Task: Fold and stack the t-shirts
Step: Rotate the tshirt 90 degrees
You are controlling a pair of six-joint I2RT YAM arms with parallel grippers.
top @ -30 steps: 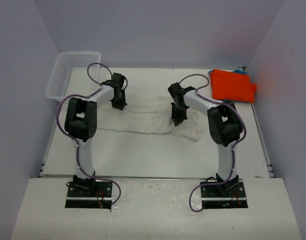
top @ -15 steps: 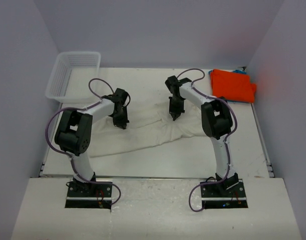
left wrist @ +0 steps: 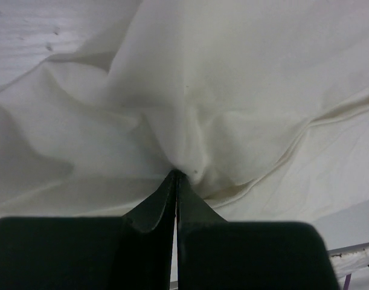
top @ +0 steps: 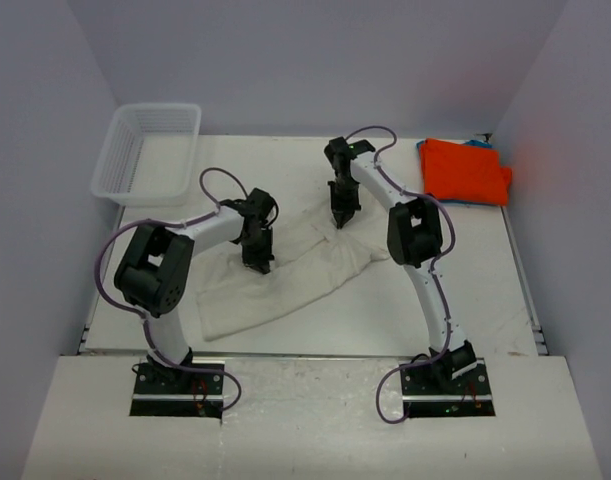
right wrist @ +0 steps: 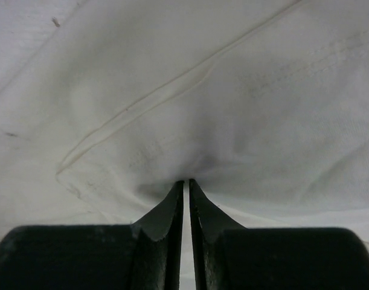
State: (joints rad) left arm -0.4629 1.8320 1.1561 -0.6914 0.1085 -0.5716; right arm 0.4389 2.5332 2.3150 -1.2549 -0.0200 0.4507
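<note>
A: Where's the cream t-shirt (top: 295,280)?
B: Rumpled on the table (top: 315,320), running diag. from near-left up toward ctr. We see the left gripper (left wrist: 176,174) clamped tight on a bunched fold of it.
A: Right gripper (right wrist: 186,182)?
B: Tips at the tee's far edge, a sliver apart. We can't tell if cloth's pinched.
A: Others?
B: Orange t-shirt (top: 463,170) folded in the far-right corner, blue t-shirt (top: 478,143) just an edge behind it.

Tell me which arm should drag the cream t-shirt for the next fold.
Left, likely. The left gripper is shut on a pucker of the cream t-shirt; the right gripper shows a slit between its jaws, its hold unsure.
</note>
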